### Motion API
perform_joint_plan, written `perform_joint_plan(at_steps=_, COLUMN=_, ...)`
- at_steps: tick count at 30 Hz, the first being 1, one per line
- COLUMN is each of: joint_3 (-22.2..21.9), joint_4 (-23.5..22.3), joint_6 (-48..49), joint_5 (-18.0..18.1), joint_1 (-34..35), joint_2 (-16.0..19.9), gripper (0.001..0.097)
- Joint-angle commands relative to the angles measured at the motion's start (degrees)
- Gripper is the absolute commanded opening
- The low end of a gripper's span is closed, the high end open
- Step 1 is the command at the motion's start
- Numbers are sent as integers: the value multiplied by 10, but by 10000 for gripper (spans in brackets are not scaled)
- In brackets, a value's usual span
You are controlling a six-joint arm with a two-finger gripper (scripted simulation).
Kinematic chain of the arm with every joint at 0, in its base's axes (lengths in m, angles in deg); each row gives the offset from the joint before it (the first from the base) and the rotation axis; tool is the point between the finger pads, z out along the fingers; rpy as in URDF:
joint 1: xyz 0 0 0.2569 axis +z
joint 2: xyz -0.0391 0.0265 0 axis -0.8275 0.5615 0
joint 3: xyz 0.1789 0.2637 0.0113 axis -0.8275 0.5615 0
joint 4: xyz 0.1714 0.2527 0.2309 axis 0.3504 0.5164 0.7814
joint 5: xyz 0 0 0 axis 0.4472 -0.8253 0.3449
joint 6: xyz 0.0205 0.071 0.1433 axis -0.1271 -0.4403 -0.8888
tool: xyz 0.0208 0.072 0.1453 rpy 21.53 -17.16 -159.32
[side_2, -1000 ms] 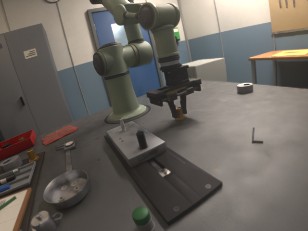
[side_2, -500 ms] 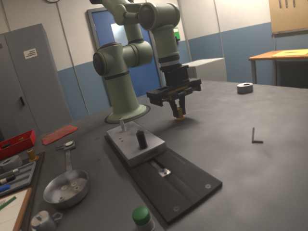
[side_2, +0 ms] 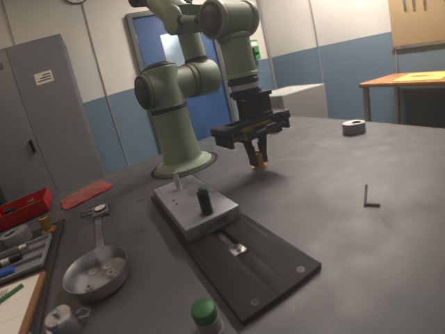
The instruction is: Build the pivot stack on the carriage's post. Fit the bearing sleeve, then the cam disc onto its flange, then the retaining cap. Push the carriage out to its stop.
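Note:
My gripper [side_2: 258, 158] points down at the table behind the carriage, and I have the brass bearing sleeve [side_2: 258, 162] clamped between my fingers, its flange at the bottom just above the table. The grey carriage block [side_2: 196, 206] sits at the near-robot end of the dark rail plate [side_2: 241, 251], with a black post [side_2: 204, 202] standing upright on it and a small pale pin [side_2: 177, 179] at its rear. The grey cam disc [side_2: 353, 127] lies far off to the right. The green-topped cap [side_2: 205, 316] stands at the front edge.
A metal dish [side_2: 96, 271] with washers sits left of the rail, with calipers [side_2: 97, 219] behind it. A red bin [side_2: 23, 206], a red cloth [side_2: 85, 193] and a tool tray [side_2: 21, 251] with a second brass sleeve [side_2: 46, 224] are at the far left. A hex key [side_2: 369, 197] lies to the right.

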Motion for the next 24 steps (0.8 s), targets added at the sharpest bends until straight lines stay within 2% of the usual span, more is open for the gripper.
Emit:
perform_joint_plan(at_steps=1, joint_3=-2, joint_4=0, joint_6=0, joint_5=-3, joint_1=0, joint_2=-2, gripper=48)
perform_joint_plan(at_steps=11, joint_3=-12, joint_4=0, joint_6=0, joint_5=-30, joint_1=0, joint_2=-19, gripper=48)
perform_joint_plan(at_steps=24, joint_3=-18, joint_4=0, joint_6=0, joint_5=-45, joint_1=0, joint_2=-28, gripper=48)
